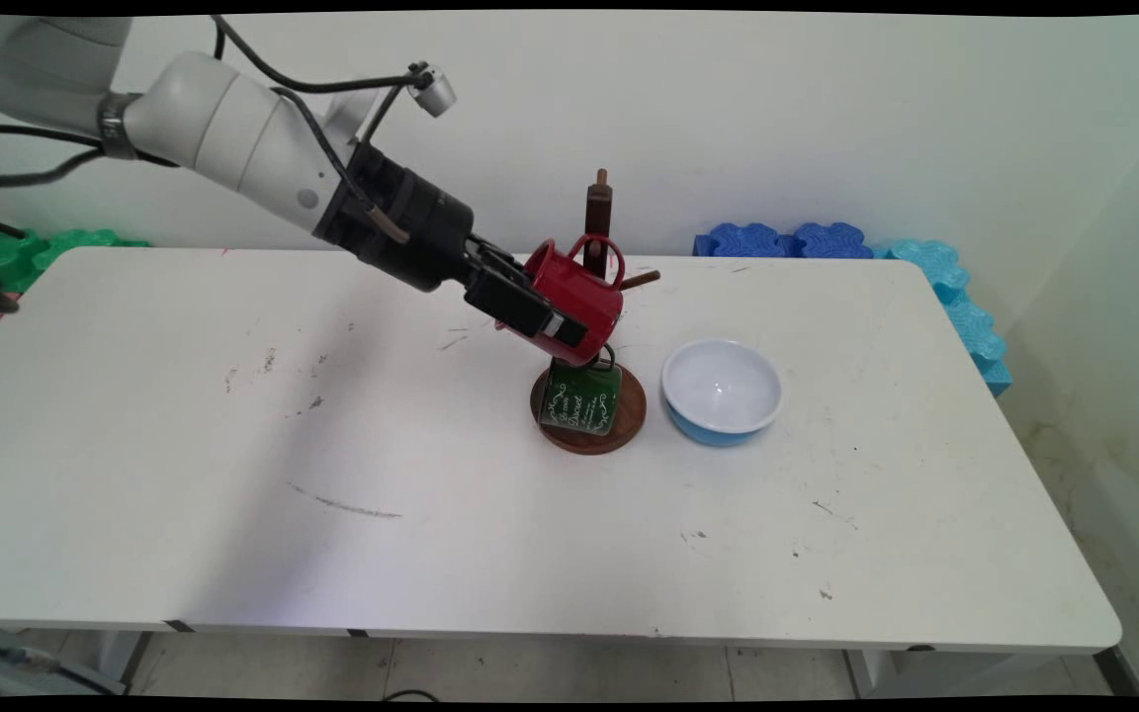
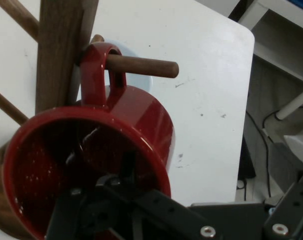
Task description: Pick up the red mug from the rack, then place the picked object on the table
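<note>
The open hand (image 1: 530,309) straddles a red mug's rim, one finger inside and one outside. The mug is tilted, its handle (image 2: 102,75) threaded over a wooden peg (image 2: 141,65) of the mug tree (image 1: 597,213), close against the post. A green mug (image 1: 582,398) hangs lower, above the tree's round base (image 1: 629,420). A blue bowl (image 1: 723,391) sits just beside the base on the white bench (image 1: 233,445). Judging by this, the fingers should close on the rim, without jolting the tree, before the mug is moved.

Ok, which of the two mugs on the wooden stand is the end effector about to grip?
The glossy red enamel mug, handle looped over an upper peg; end effector straddles its rim. The dark green lettered mug hangs untouched below.
</note>
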